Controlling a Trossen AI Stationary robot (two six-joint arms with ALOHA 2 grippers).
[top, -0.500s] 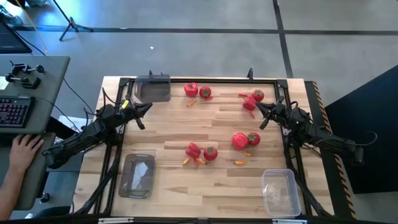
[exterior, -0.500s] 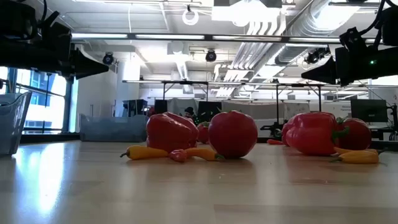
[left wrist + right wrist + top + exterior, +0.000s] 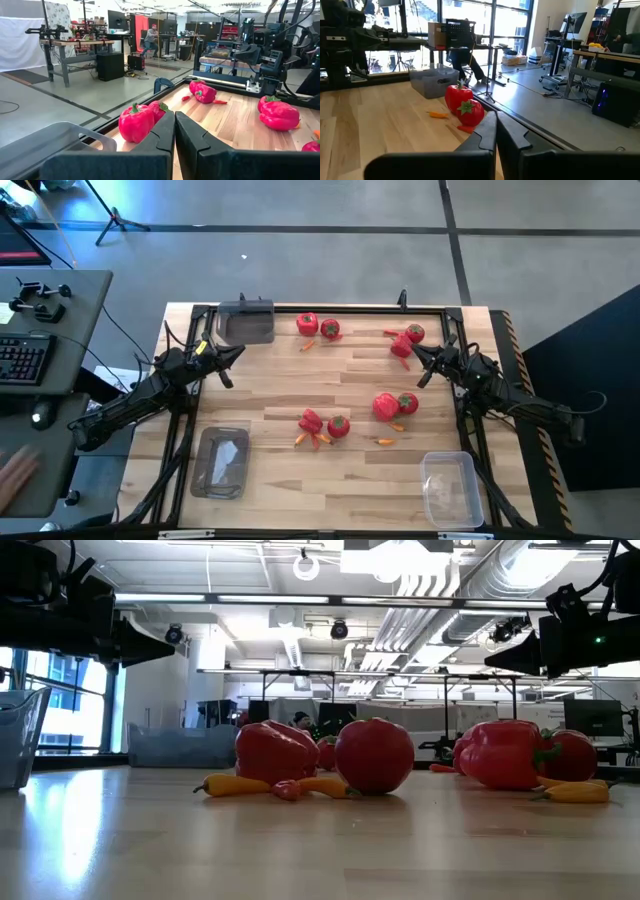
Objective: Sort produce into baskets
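Red bell peppers, round red fruits and small orange pieces lie in four groups on the wooden table: far middle [image 3: 307,324], far right [image 3: 405,340], middle right [image 3: 385,407] and near middle [image 3: 311,421]. Three clear baskets stand at the far left [image 3: 245,322], near left [image 3: 222,462] and near right [image 3: 450,488]. My left gripper [image 3: 238,351] hovers shut and empty by the far-left basket. My right gripper [image 3: 417,352] hovers shut and empty beside the far-right group. The wrist views show each pair of fingers closed together, the left [image 3: 175,120] and the right [image 3: 496,120].
A black frame [image 3: 330,307] runs along the table's far edge and down its sides. A desk with a keyboard [image 3: 25,360] stands left of the table, and a person's hand [image 3: 15,470] shows there. Bare wood lies between the produce groups.
Both arms have kept still and the produce has not moved. The person's hand beside the table's left side has moved away from the keyboard toward the near side.
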